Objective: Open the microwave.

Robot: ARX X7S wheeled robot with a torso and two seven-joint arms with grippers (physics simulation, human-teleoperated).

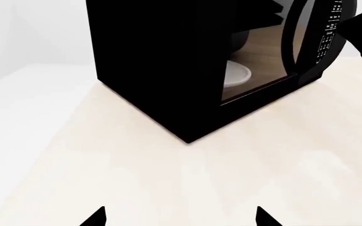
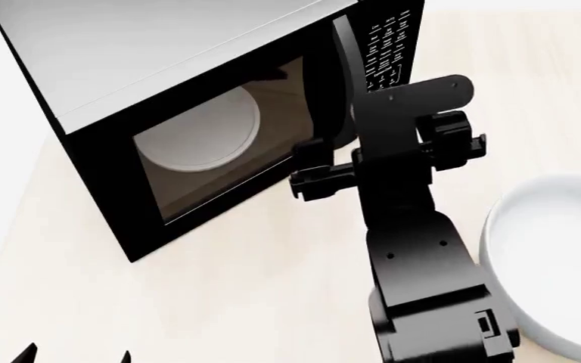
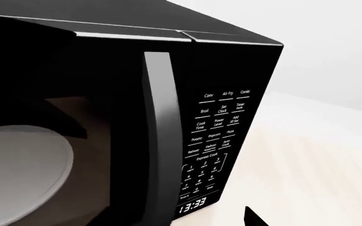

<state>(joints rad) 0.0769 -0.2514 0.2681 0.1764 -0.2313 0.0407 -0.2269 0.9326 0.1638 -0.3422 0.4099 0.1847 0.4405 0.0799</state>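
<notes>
Right arm [image 2: 411, 249] fills the head view's foreground, black and jointed, reaching toward the microwave [image 2: 200, 113]. Its gripper is not clearly visible; only one dark fingertip [image 3: 253, 217] shows in the right wrist view, so the finger spread cannot be told. Just ahead of that fingertip stand the door handle [image 3: 159, 141], the button panel [image 3: 216, 141] and a clock reading 13:33 [image 3: 192, 205]. Left gripper [image 1: 181, 217] hovers with fingers spread wide, holding nothing, the microwave well beyond them. A white turntable [image 2: 202, 130] shows through the door glass. Surface: pale wood-grain counter [image 1: 168, 174], white wall [image 3: 332, 52] behind. A white bowl [image 2: 558, 257] sits beside the right arm.
</notes>
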